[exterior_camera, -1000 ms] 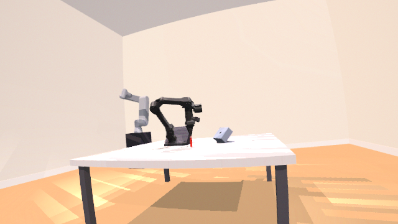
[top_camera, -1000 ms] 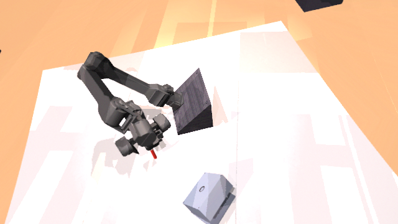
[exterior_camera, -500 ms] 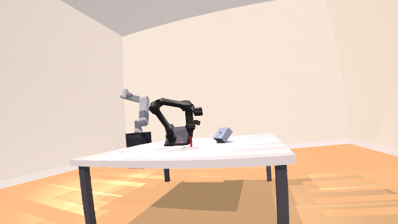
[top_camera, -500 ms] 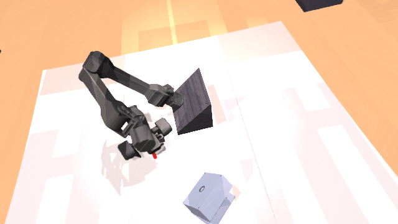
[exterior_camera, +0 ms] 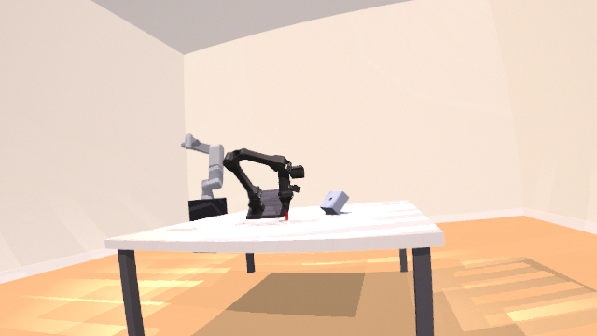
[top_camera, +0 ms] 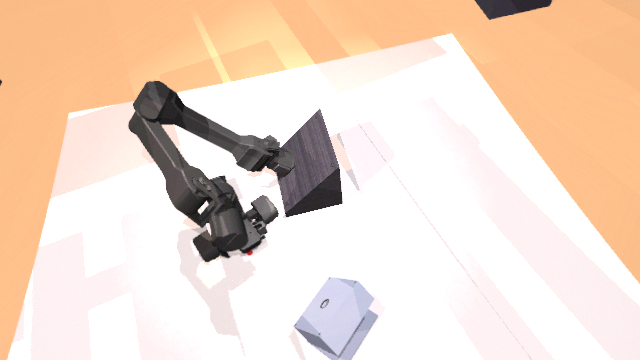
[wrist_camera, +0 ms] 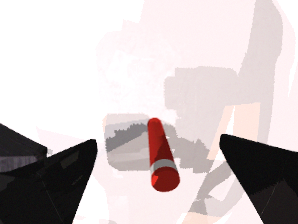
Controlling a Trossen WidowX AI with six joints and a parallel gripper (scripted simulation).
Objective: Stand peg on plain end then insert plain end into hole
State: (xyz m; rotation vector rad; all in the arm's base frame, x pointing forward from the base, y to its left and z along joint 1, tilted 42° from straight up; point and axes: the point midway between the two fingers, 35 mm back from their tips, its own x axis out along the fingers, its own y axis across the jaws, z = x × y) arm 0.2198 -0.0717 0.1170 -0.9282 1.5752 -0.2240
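Note:
The red peg point(top_camera: 249, 253) point(exterior_camera: 286, 215) point(wrist_camera: 159, 145) stands upright on the table, its white band near the upper end. In the top view the arm hides most of it. My gripper point(exterior_camera: 286, 208) point(wrist_camera: 160, 143) is open and points down over the peg. In the wrist view the peg is between the two wide-apart fingertips, touching neither. The pale blue-grey sloped panel point(top_camera: 342, 309) point(exterior_camera: 340, 202) stands apart from the gripper, at the bottom of the top view. Its one hole point(top_camera: 324, 303) point(exterior_camera: 330, 199) shows in the face and is empty.
A dark wedge-shaped block point(top_camera: 312, 155) point(exterior_camera: 270, 201) point(wrist_camera: 20, 162) stands beside the arm's base and close to the gripper. The white table point(top_camera: 400, 235) point(exterior_camera: 364, 231) carries everything. A grey arm point(exterior_camera: 215, 163) stands behind, beyond the table.

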